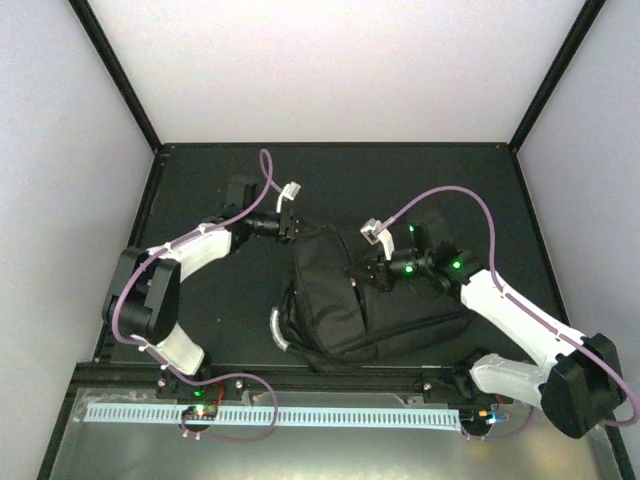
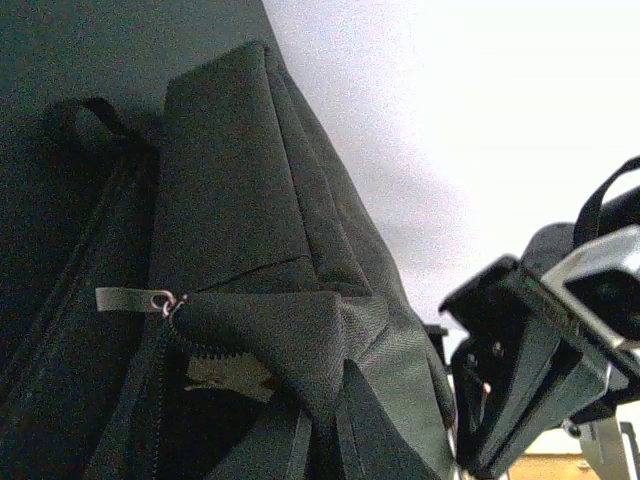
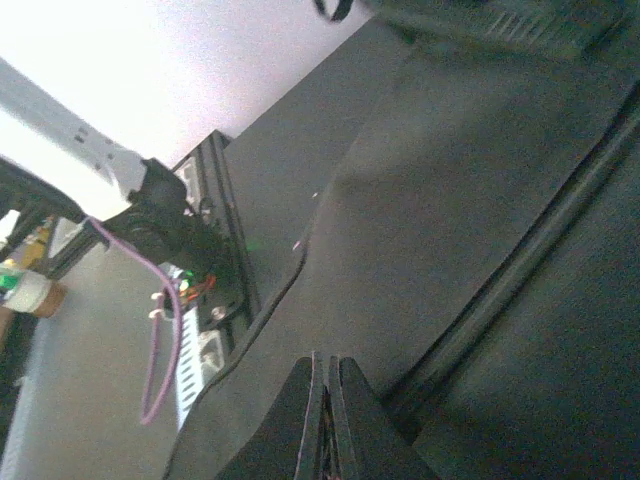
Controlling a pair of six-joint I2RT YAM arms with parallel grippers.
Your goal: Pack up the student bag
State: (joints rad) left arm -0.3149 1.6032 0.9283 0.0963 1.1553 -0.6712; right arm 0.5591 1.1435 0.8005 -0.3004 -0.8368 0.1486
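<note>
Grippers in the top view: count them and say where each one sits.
2. The left gripper is at the student bag's far left corner; the right gripper is over the bag's middle, nearer its far edge. None seems hidden.

Black backpack point(image 1: 375, 300): one. Grey handle point(image 1: 277, 330) on it: one. Zipper pull point(image 2: 160, 301), seen from the left wrist: one. Arms: two, left arm point(image 1: 190, 255) and right arm point(image 1: 520, 315). Grippers: two, left gripper point(image 1: 297, 232) and right gripper point(image 1: 358, 272).
</note>
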